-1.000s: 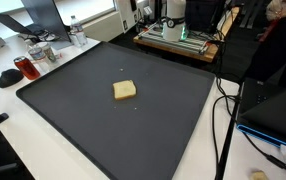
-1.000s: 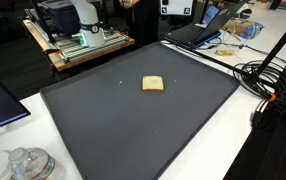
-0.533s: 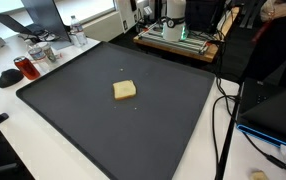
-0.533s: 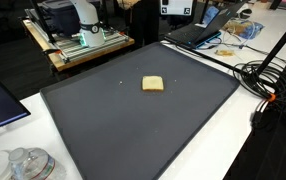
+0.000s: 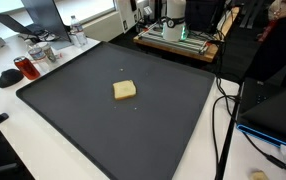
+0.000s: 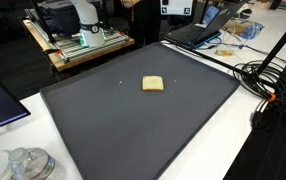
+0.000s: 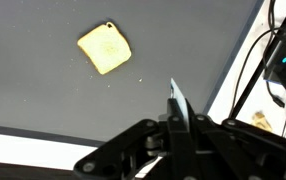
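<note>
Though small, the yellow square (image 5: 125,90) is easy to find: it lies flat near the middle of a dark mat (image 5: 83,130) in both exterior views. In the wrist view the end effector (image 7: 175,100) is closed on a thin, pale object, apart from the square. White tabletop (image 5: 33,150) borders the mat, and black cables (image 6: 255,72) lie beside one edge.

No text, brand, number or sign can be read. In an exterior view, a small white label (image 6: 186,9) on a black laptop (image 6: 171,8) at three o'clock is too blurred to read.
</note>
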Action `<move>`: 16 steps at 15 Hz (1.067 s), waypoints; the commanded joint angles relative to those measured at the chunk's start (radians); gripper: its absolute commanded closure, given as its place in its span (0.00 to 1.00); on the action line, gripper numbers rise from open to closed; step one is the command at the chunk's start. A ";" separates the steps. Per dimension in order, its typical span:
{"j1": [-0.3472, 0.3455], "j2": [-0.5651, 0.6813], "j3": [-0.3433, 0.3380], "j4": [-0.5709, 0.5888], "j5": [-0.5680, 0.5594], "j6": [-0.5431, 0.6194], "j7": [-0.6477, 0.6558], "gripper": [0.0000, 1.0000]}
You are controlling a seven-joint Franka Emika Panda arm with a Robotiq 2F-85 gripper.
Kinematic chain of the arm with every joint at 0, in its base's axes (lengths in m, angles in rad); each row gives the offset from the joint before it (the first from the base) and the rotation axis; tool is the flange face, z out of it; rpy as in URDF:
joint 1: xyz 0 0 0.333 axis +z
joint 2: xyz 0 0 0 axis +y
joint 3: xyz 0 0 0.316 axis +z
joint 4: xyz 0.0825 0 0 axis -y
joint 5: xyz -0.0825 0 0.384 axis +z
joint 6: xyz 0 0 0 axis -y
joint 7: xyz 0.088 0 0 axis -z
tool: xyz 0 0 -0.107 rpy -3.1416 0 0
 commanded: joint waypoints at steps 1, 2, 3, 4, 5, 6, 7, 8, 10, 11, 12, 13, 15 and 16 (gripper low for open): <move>-0.015 0.000 0.014 0.002 0.001 -0.002 0.000 0.96; -0.015 0.000 0.014 0.002 0.001 -0.002 0.000 0.96; -0.015 0.000 0.014 0.002 0.001 -0.002 0.000 0.96; -0.015 0.000 0.014 0.002 0.001 -0.002 0.000 0.96; -0.015 0.000 0.014 0.002 0.001 -0.002 0.000 0.96; -0.015 0.000 0.014 0.002 0.001 -0.002 0.000 0.96; -0.015 0.000 0.014 0.002 0.001 -0.002 0.000 0.96; -0.015 0.000 0.014 0.002 0.001 -0.002 0.000 0.96; -0.015 0.000 0.014 0.002 0.001 -0.002 0.000 0.99; -0.020 0.024 0.019 0.007 -0.059 0.020 0.051 0.99; -0.019 0.040 0.019 0.015 -0.066 0.009 0.054 0.99; -0.017 0.056 0.026 0.012 -0.106 0.031 0.084 0.99; -0.011 0.083 0.037 0.000 -0.168 0.048 0.126 0.99; -0.008 0.099 0.043 -0.008 -0.200 0.058 0.151 0.99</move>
